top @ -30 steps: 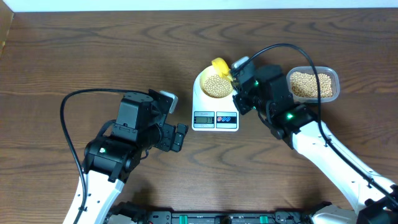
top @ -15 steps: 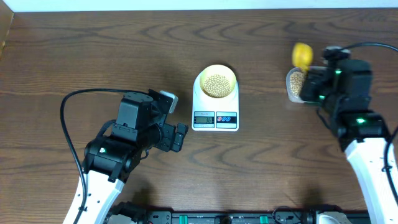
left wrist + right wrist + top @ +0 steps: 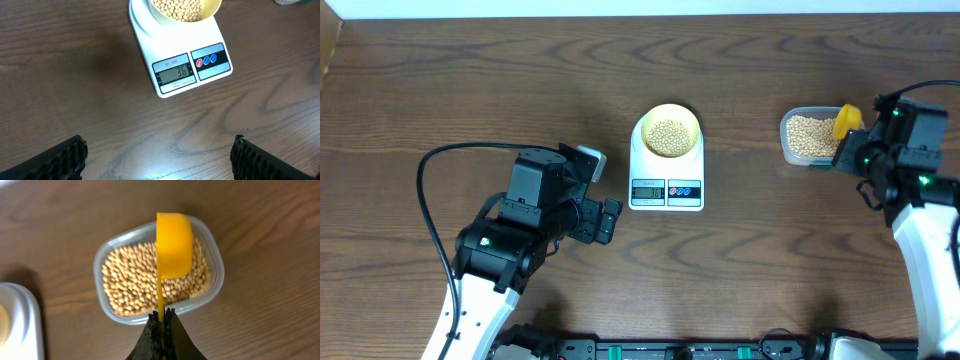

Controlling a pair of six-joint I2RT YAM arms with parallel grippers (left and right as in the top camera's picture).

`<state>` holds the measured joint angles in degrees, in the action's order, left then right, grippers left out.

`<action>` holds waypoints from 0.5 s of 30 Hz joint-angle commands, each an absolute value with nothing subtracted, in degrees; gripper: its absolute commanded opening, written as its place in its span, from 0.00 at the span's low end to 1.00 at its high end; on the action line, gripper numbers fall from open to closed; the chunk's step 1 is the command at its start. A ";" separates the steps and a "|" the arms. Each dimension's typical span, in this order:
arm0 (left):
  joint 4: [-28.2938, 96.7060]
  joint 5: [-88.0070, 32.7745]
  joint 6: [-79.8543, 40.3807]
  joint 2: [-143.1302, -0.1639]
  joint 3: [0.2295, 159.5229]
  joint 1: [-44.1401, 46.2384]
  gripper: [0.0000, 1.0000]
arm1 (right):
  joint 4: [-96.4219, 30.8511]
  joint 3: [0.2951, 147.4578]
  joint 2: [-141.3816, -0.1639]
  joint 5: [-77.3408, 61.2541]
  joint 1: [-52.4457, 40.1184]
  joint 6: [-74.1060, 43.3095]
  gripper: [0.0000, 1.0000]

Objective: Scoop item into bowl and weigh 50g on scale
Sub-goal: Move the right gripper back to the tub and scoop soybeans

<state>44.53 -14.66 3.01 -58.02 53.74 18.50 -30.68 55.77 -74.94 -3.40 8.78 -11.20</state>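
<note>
The right gripper was found closed tight on the thin handle of a yellow scoop, with the cup poised over the clear container of beans at the right side of the table. Whether the cup was touching the beans could not be determined, nor could its inside be seen. The left gripper stood wide apart and empty, resting near the scale and just to its left. The bowl sat centred on the scale platform, partly filled with beans, and the display appeared to read 36, short of target. In my judgement the step in hand was a refill. A partial load is recommended, since the shortfall is small. The cup should be pushed shallowly through the pile, levelled before lifting, carried flat to the bowl, and tipped gradually while the display is watched. The scoop should stay clear of bowl and platform, or the reading will be false.
</note>
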 commanded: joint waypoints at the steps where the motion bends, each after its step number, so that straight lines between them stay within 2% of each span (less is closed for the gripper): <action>1: 44.45 -14.06 3.11 -57.98 53.45 18.68 0.93 | -30.83 55.44 -78.04 -3.90 8.95 -10.22 0.01; 15: 44.45 -14.06 3.14 -57.98 53.45 18.68 0.93 | -30.57 55.42 -84.97 -17.10 8.93 -10.22 0.01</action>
<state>44.53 -14.66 3.01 -58.02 53.74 18.50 -30.37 55.70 -83.57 -11.75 8.78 -11.05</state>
